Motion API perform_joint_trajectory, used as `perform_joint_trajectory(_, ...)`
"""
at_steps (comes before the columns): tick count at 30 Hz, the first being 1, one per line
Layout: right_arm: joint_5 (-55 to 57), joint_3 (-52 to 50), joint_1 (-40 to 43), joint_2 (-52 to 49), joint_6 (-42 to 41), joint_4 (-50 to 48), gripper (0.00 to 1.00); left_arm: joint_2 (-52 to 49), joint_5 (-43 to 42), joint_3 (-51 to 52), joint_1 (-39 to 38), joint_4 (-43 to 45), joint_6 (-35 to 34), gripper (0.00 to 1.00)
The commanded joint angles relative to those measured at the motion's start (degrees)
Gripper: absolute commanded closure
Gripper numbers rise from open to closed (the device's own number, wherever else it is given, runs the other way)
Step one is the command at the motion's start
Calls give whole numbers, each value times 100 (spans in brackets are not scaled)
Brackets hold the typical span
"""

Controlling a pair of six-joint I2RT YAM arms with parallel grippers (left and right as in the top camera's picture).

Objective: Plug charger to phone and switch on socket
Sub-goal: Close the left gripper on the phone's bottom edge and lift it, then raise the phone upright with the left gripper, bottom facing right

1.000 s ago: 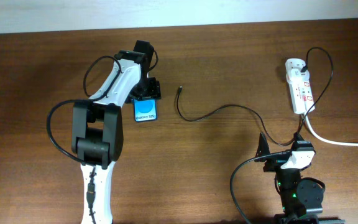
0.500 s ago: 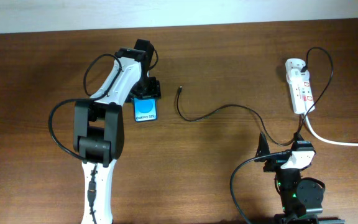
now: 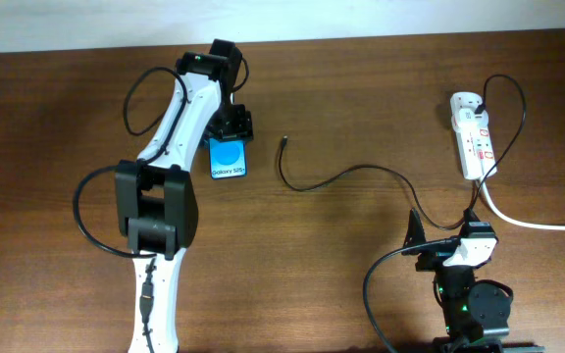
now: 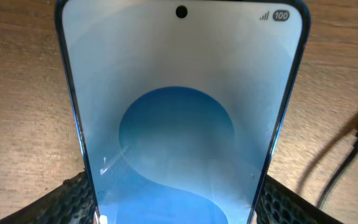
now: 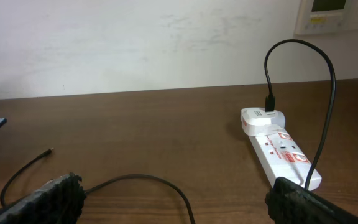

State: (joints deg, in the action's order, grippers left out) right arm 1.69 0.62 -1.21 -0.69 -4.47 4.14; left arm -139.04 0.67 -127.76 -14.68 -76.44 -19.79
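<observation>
The phone (image 3: 228,160), blue screen up, is held around its middle by my left gripper (image 3: 233,127), which is shut on it. In the left wrist view the phone (image 4: 179,93) fills the frame between the two finger pads of the left gripper (image 4: 179,208). The charger cable (image 3: 341,175) lies on the table with its plug tip (image 3: 283,140) free, right of the phone. Its other end runs to the socket (image 3: 474,137) at far right. My right gripper (image 3: 456,247) is open and empty near the front edge. It faces the cable (image 5: 135,178) and the socket (image 5: 278,146).
A thick white cord (image 3: 538,224) leaves the socket toward the right edge. The wooden table (image 3: 361,88) ends at a white wall at the back. In the left wrist view a stretch of black cable (image 4: 347,162) lies right of the phone.
My left gripper has moved a little toward the far side of the table, taking the phone with it. The cable, socket and right arm have not moved.
</observation>
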Motion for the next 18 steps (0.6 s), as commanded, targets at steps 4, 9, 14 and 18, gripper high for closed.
perform_joint_trajectory(4,50,-31,-44,33,0,39,2,11,-586,-1300,9,-627,-37,100)
perform_joint_trajectory(9,50,-31,-44,33,0,39,2,11,-1325,-1845,9,-1178,-1392,100)
perform_joint_trajectory(14,50,-31,-44,33,-2,39,2,11,-2968,-1845,33,-1502,-1392,100)
perform_joint_trajectory(18,50,-31,-44,33,-2,39,2,11,-3049,-1845,59,-1624,-1390,100)
